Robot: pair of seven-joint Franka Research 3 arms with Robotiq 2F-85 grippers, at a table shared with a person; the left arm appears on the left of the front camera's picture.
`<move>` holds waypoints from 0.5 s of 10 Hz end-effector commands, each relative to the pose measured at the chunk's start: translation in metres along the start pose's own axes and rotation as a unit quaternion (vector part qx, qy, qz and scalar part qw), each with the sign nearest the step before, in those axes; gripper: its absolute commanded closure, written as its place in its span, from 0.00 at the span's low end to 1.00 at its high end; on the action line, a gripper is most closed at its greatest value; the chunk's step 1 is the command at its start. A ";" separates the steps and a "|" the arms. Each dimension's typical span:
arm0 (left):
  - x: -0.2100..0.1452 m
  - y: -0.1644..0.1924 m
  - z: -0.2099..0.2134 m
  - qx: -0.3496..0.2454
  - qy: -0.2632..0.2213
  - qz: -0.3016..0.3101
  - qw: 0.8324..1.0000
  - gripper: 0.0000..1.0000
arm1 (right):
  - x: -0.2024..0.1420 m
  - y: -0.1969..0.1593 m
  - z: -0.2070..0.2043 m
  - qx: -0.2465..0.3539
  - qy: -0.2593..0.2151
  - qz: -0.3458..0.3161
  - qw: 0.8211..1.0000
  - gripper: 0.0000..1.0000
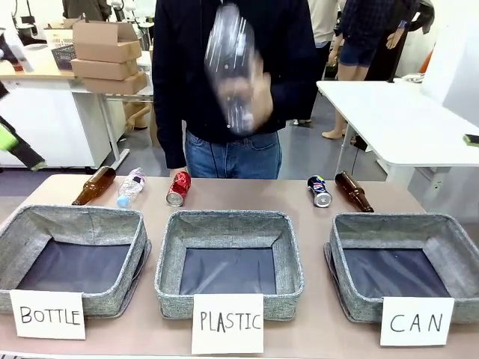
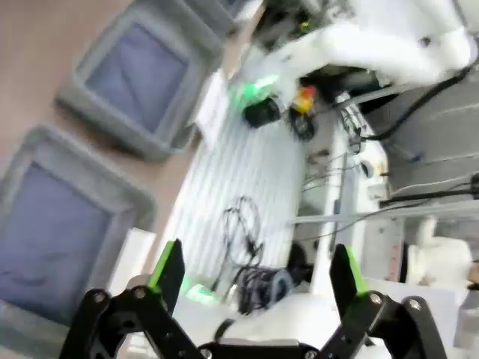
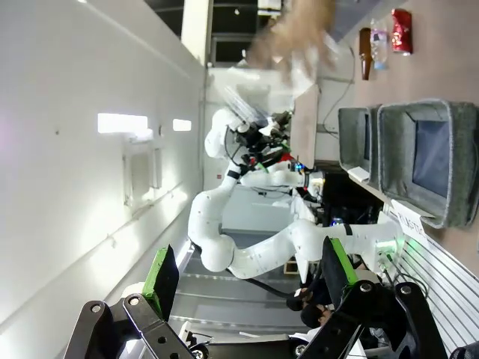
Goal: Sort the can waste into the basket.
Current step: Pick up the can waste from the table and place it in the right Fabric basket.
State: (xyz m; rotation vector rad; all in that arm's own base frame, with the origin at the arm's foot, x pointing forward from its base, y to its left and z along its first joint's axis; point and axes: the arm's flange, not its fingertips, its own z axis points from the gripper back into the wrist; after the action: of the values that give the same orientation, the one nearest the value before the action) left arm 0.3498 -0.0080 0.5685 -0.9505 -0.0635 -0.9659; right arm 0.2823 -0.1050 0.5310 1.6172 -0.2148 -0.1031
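Note:
The red dented can (image 1: 178, 188) lies on its side at the table's far edge, behind the middle bin; it also appears in the right wrist view as the red can (image 3: 401, 31). A dark blue can (image 1: 319, 191) lies further right, just behind the basket (image 1: 397, 222), a grey fabric bin with a "CAN" card (image 1: 416, 321). In its wrist view my left gripper (image 2: 257, 273) is open and holds nothing, raised by the table's left end. Its own view has my right gripper (image 3: 251, 269) open and holding nothing too, well away from the cans.
Bins carded "BOTTLE" (image 1: 30, 224) and "PLASTIC" (image 1: 224, 218) stand left of the basket. Brown bottles (image 1: 95, 185) (image 1: 353, 191) and a clear plastic bottle (image 1: 130, 187) lie along the far edge. The person's hand holds a blurred clear bottle (image 1: 233, 71) above the table's far side.

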 end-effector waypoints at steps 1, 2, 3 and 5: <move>0.004 0.005 0.002 0.008 -0.052 -0.013 0.999 0.00 | 0.003 0.002 0.000 0.010 0.000 0.015 1.000 0.00; 0.000 0.000 0.000 0.000 0.000 0.000 1.000 0.00 | 0.003 0.002 0.000 0.010 0.000 0.015 1.000 0.00; 0.000 0.000 0.000 0.000 0.000 0.000 1.000 0.00 | 0.003 0.002 0.000 0.010 0.000 0.015 1.000 0.00; 0.000 0.000 0.000 0.000 0.000 0.000 1.000 0.00 | 0.003 0.002 0.000 0.010 0.000 0.015 1.000 0.00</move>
State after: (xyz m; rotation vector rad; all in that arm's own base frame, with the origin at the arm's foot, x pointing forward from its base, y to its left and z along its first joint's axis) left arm 0.3529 -0.0089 0.5669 -0.9479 -0.0748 -0.9698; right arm 0.2822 -0.1054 0.5310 1.6185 -0.2157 -0.1035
